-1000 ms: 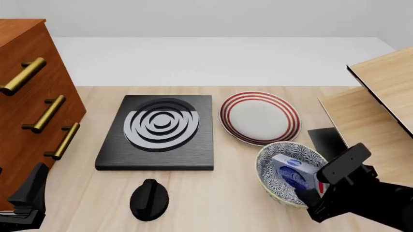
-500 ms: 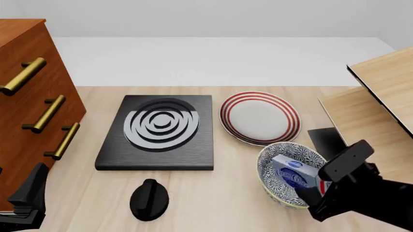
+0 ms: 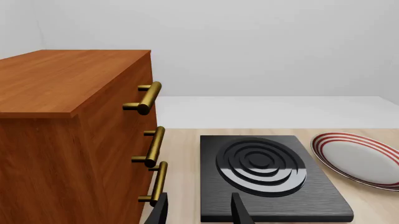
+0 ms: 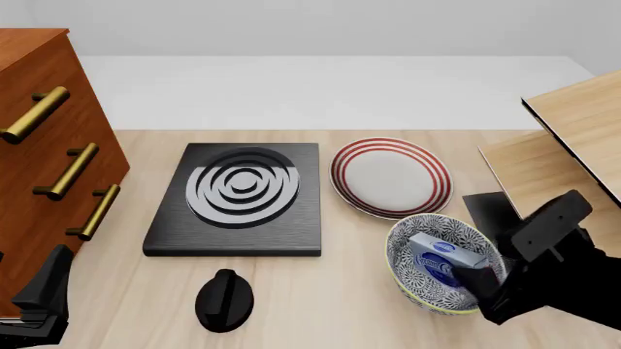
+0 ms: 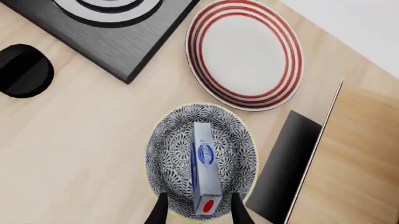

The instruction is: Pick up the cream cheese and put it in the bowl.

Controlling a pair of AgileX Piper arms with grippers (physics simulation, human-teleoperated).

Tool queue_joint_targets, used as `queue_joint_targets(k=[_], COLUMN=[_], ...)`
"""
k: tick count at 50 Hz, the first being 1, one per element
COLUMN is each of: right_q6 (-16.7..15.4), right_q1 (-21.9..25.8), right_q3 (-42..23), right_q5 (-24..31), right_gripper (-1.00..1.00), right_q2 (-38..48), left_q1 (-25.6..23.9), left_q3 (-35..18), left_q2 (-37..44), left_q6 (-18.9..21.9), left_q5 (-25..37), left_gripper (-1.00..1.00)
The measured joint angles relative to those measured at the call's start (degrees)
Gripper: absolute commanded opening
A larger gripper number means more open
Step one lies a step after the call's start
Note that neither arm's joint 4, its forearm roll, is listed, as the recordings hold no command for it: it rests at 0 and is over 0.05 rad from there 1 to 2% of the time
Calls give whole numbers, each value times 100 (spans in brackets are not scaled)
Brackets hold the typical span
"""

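1. At the far left of the front view, the left gripper (image 4: 39, 302) sits low by the brown wooden drawer cabinet with brass handles (image 4: 43, 145). Its wrist view shows two dark fingers apart with nothing between them, so it is open and idle, well away from the task's things.

2. In the middle lie the black square stove plate with grey concentric rings (image 4: 238, 198), a black round knob (image 4: 224, 299) nearer the arms, and the flat white plate with red rings (image 4: 391, 177). None of these touches the task's things.

3. To the right, the deep round bowl with blue-grey floral pattern and yellowish rim (image 4: 412, 273) holds the small pale blue-white cream cheese box with a dark blue oval logo (image 4: 441, 259). The box rests inside, leaning on edge against the bowl's wall, not lying flat.

4. The box's long axis, in the right wrist view (image 5: 204, 170), runs across the bowl from the side nearest the plate toward the gripper, with a red-marked end nearest the fingers.

5. The right gripper (image 5: 197, 212) has its fingers spread, one on each side of the box's near end, seemingly not pressing it: released.

6. By my judgement the placing is done; only lifting the right arm clear remains.
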Motion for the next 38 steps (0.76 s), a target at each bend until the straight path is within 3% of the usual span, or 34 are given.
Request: queue_joint_targets(k=[8,31,38], right_q6=[71,677,699], right_q1=[101,897,1131], right_q3=[-203,-475,-1144], right_q5=[240,1007,1394], right_gripper=[100,100,100], right_q2=[-322,-2107,-2829], left_q1=[0,0,0], left_q3=[0,0,0], left_q2=[0,0,0], left_q6=[0,0,0], left_q5=[0,0,0], left_gripper=[100,100,100])
